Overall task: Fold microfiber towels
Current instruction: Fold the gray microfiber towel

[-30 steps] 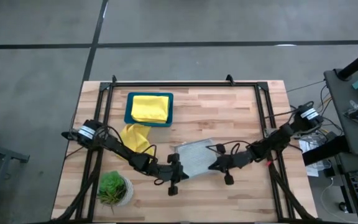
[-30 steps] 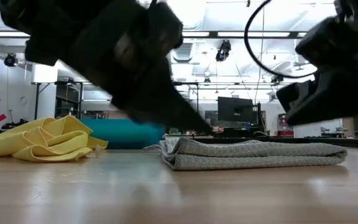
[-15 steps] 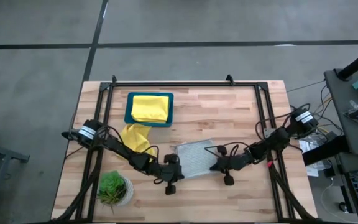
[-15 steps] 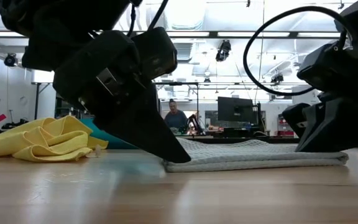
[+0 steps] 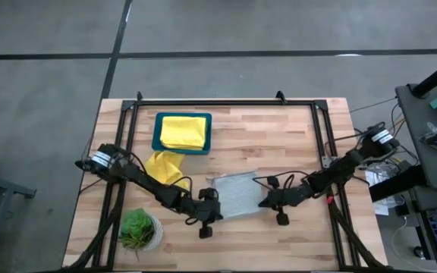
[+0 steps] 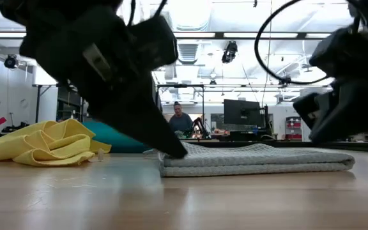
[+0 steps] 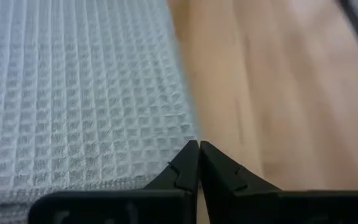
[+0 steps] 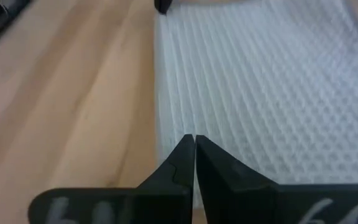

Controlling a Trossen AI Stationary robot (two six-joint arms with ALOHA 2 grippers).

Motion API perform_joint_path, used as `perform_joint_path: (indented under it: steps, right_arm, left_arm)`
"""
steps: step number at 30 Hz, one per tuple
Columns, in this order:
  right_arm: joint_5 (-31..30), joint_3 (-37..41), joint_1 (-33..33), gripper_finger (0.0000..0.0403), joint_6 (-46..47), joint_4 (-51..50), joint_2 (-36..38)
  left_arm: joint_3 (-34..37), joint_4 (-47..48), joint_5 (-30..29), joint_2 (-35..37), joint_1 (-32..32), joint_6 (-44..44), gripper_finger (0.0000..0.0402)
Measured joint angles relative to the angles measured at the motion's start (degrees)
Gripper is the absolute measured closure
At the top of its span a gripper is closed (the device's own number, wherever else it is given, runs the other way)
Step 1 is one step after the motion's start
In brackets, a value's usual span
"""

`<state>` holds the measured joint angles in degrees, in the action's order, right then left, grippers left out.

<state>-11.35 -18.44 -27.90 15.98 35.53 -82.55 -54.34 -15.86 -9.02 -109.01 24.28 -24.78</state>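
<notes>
Lying folded flat near the wooden tabletop's [image 5: 279, 136] middle, the pale grey waffle-weave microfiber towel [image 5: 238, 192] shows no label or writing. The left gripper [image 7: 199, 149] and right gripper [image 8: 194, 144], fingers pressed together and empty, flank its side edges.

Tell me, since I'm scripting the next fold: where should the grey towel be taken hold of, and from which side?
Probably at its two near corners, one from each end. The grey towel lies flat, already doubled, its layered edge facing the low camera. The left gripper and right gripper, fingers shut, sit at opposite ends; coming in low along the table would let fingers slip under both layers.
</notes>
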Motion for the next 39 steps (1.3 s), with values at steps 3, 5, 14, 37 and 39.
perform_joint_path:
  steps: [3,5,14,37,39]
  right_arm:
    - [-0.3,0.0,0.0,0.0394,0.0,-1.3,2.9]
    - [-0.9,0.0,0.3,0.0394,0.1,-1.7,5.1]
    - [-14.2,0.0,4.1,0.0394,-0.5,-6.6,10.4]
    - [-18.7,-1.0,13.7,0.0394,3.6,4.1,-9.1]
    - [-18.7,-1.0,13.7,0.0394,3.6,4.2,-9.3]
  left_arm:
    - [0.1,0.4,0.0,2.2,0.0,0.1,0.0402]
    - [0.1,1.6,0.0,3.6,-0.1,1.1,0.0402]
    - [0.1,5.7,-13.6,7.0,-3.5,13.8,0.0402]
    - [1.7,12.0,-15.4,3.3,-12.1,7.4,0.0402]
    - [2.0,11.9,-15.3,3.3,-12.1,6.4,0.0402]
